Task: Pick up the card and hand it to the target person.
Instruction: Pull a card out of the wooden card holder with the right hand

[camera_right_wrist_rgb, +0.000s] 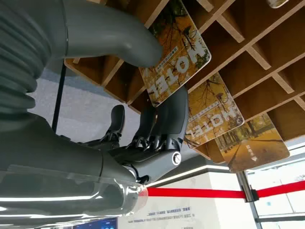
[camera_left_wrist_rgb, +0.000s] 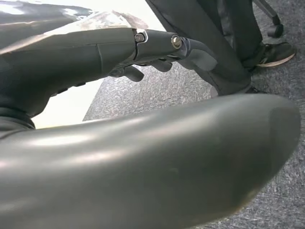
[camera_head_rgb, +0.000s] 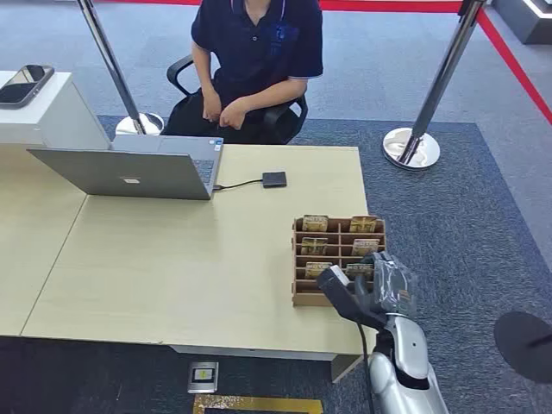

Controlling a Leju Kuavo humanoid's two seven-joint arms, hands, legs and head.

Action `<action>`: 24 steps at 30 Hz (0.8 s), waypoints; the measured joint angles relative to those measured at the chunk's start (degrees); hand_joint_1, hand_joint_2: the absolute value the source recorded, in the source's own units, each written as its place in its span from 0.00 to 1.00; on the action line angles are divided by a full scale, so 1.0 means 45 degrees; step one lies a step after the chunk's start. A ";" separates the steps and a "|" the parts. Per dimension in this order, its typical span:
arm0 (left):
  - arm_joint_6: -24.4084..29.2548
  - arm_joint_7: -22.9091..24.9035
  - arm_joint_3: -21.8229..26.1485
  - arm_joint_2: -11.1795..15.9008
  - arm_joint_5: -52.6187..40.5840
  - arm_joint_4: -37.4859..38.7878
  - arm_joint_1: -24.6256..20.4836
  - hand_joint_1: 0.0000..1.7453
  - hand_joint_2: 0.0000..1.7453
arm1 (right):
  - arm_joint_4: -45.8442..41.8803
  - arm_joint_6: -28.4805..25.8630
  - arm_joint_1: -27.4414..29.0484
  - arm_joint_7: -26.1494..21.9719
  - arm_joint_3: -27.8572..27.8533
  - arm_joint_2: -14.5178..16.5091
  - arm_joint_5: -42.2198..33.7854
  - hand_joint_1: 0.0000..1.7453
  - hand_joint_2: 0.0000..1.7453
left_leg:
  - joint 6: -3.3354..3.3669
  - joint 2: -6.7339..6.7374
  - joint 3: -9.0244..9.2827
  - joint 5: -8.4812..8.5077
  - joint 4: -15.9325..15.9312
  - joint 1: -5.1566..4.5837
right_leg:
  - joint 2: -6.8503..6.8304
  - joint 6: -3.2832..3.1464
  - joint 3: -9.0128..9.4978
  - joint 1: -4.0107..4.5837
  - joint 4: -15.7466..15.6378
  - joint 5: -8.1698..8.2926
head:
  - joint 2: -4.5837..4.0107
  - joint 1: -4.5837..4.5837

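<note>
Pale wood desk [camera_head_rgb: 195,259] runs ahead of me on grey carpet, and near its right-hand end stands the wooden card rack [camera_head_rgb: 337,259], my landmark for everything else. Beyond the rack, across the desk, a person [camera_head_rgb: 257,60] sits in a chair behind an open laptop [camera_head_rgb: 130,172], well apart from the rack.

My right hand [camera_head_rgb: 365,289] is at the rack's near right corner. In the right wrist view the card [camera_right_wrist_rgb: 176,52] I am after, printed HOTEL, sits in one of the rack's slots with a good part of it standing out of the slot toward my hand. Its long axis runs out of the slot, roughly in line with my reach. My thumb [camera_right_wrist_rgb: 118,45] lies against one face near the card's edge, and my darker fingers [camera_right_wrist_rgb: 169,124] curl up on the other side, so I judge the card is pinched, or all but pinched, between them. Two more cards [camera_right_wrist_rgb: 212,114] lie in the neighbouring slots just beside it.

My right arm is bent up from below the desk edge. My left hand [camera_left_wrist_rgb: 162,52] hangs low with its fingers loosely curled on nothing, far from the rack.
</note>
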 joint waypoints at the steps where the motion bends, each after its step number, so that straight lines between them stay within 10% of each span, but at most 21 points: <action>1: 0.0000 0.0000 0.0000 -0.0001 -0.0002 0.0000 0.0000 0.00 0.00 | 0.0015 -0.0014 -0.0006 0.0000 0.0000 -0.0004 -0.0009 0.50 1.00 | 0.0000 0.0000 0.0000 0.0000 0.0000 0.0000 | 0.0000 0.0000 0.0000 0.0000 0.0000 0.0000 | 0.0000 0.0002; 24: 0.0000 0.0047 0.0000 -0.0017 -0.0018 0.0039 -0.0001 0.00 0.00 | 0.0405 -0.0182 -0.0234 -0.0077 0.0280 -0.0126 -0.0302 0.83 1.00 | 0.0000 -0.0001 0.0003 0.0000 0.0001 0.0000 | 0.0000 0.0000 0.0002 0.0001 0.0000 0.0000 | 0.0000 0.0000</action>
